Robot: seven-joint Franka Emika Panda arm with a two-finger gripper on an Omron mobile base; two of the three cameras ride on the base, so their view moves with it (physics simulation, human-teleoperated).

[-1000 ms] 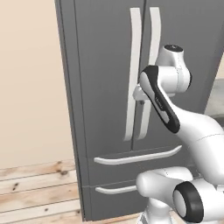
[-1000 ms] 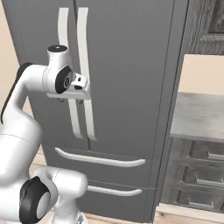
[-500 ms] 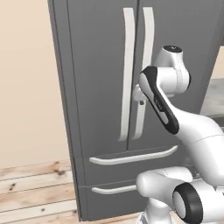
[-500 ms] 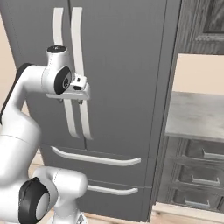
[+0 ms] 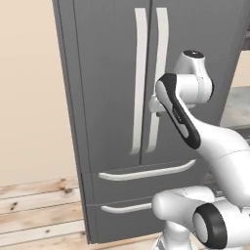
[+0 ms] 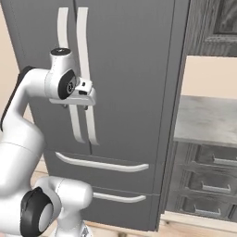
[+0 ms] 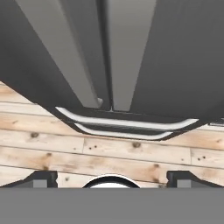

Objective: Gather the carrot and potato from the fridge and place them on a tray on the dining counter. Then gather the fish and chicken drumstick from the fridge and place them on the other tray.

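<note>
Hand view is showing me the gripper (image 7: 111, 177) with its two small dark tips set wide apart at the bottom corners, jaws spread and nothing between them, looking down the front of the fridge (image 7: 175, 57). I am seeing two long pale door handles (image 7: 124, 52), smooth and flat-faced, running down either side of the dark centre seam, and below them two curved light drawer pulls (image 7: 127, 124) bowing out from the lower drawers. Under that, a pale wooden plank floor (image 7: 109, 153) with dark knots is running across the view. From the right base view, I am watching the gripper (image 6: 76, 105) hanging just in front of the paired handles (image 6: 83, 69), close to them, though I cannot tell whether it is touching. The white arm (image 6: 32, 88) with its dark joints is bending up from the lower left. The fridge (image 6: 134, 92) is a matte dark grey slab with both doors shut, so the carrot, potato, fish and drumstick are hidden from me behind them. To its right, a grey speckled counter (image 6: 208, 120) is sitting over dark cabinet drawers (image 6: 208, 185) with slim metal pulls. In the left base view, a plain beige wall (image 5: 29, 97) is flanking the fridge.
</note>
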